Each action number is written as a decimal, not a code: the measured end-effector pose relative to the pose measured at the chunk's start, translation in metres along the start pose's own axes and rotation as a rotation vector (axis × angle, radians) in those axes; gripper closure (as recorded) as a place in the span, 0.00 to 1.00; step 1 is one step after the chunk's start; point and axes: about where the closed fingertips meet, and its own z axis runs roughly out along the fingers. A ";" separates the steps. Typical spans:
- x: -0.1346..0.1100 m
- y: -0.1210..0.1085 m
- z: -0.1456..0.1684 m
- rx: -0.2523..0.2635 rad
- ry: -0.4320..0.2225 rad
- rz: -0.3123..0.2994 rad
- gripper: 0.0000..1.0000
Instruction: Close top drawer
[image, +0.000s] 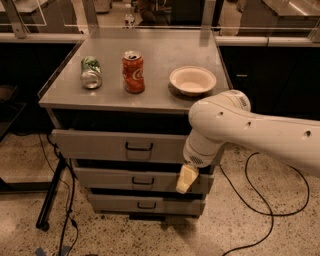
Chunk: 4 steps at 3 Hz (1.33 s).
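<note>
The top drawer (95, 145) is a wide grey metal drawer with a small dark loop handle (139, 147) at its centre. It stands out only a little from the cabinet, under the grey top (155, 47). My gripper (186, 178) hangs from the white arm (250, 130) at the drawer's right end, its yellowish tip in front of the second drawer (115, 178). It holds nothing that I can see.
On the cabinet top lie a green can on its side (91, 72), an upright red can (133, 71) and a white bowl (192, 80). A third drawer (135, 204) sits lowest. Black cables (260, 200) run over the floor at right, a black stand leg (50, 200) at left.
</note>
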 end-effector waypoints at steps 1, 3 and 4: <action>0.000 0.000 0.000 0.000 0.000 0.000 0.41; -0.009 -0.014 0.002 0.026 -0.006 0.000 0.95; -0.017 -0.032 0.003 0.069 -0.008 0.008 1.00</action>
